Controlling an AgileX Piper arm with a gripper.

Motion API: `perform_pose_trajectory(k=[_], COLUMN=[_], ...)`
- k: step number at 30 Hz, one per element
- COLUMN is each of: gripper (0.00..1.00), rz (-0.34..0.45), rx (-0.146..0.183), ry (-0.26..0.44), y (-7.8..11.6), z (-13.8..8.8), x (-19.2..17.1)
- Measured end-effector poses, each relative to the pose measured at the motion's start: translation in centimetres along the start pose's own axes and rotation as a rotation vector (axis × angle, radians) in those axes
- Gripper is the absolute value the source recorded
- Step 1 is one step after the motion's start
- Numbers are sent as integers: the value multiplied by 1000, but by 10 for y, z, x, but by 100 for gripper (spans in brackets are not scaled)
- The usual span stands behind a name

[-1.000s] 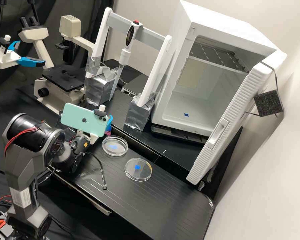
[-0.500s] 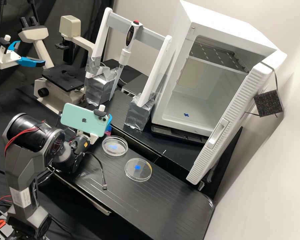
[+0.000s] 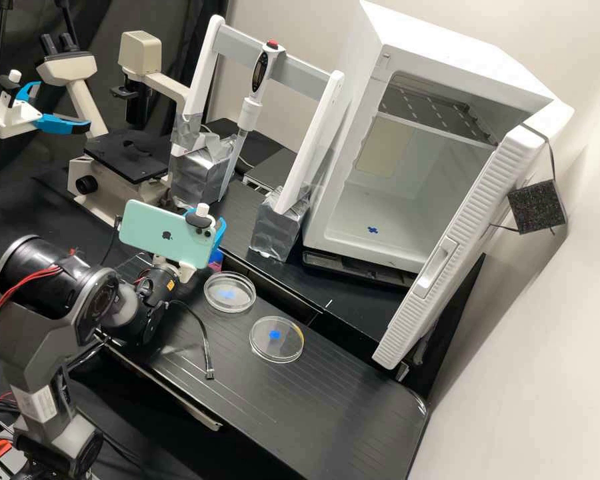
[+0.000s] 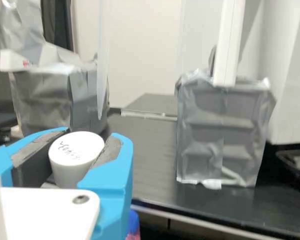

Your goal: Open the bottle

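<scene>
In the high view the gripper (image 3: 217, 235) is at the bench's far edge, left of the petri dishes, mostly behind the mint phone mounted on it; part of a blue finger shows. In the wrist view the gripper (image 4: 88, 137) has its dark-padded blue fingers closed on the sides of a round white cap (image 4: 75, 152) with handwriting on its flat top. The fingers hide what is under the cap, so I cannot tell whether a bottle is attached. A blue and pink item (image 4: 133, 225) peeks out beside one finger, mostly covered.
Two petri dishes (image 3: 229, 293) (image 3: 277, 340) lie on the black bench (image 3: 327, 407). Behind are foil-wrapped blocks (image 3: 279, 230) bearing a white pipette stand, a microscope (image 3: 127, 157), and a white cabinet (image 3: 320, 220) with its door open. A loose cable (image 3: 203, 340) lies near the arm.
The phone and gripper have shifted slightly up and left in the high view. The arm's elbow has swung left and a little down.
</scene>
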Motion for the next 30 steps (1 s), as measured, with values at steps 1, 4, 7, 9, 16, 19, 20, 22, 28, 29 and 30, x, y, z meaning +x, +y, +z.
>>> perform_pose_trajectory(k=[1, 4, 7, 9, 16, 19, 20, 22, 28, 29, 30], gripper=[0, 0, 0, 0, 0, 0, 0, 0, 0, 0, 0], rz=[1, -5, -9, -9, -27, -32, -31, -36, -57, -63, -71], rx=[0, 1, 3, 2, -18, -17, -17, -17, -16, -16, -15], ry=[9, 24, 21, 15, 10, 6, 6, 1, -19, -25, -27], y=[0, -1, -4, -6, -12, -14, -14, -16, -21, -23, -25], z=[-2, -6, -7, -7, -6, -4, -4, -2, 3, 5, 5], x=[-1, -8, -16, -22, -46, -56, -57, -60, -61, -61, -61])
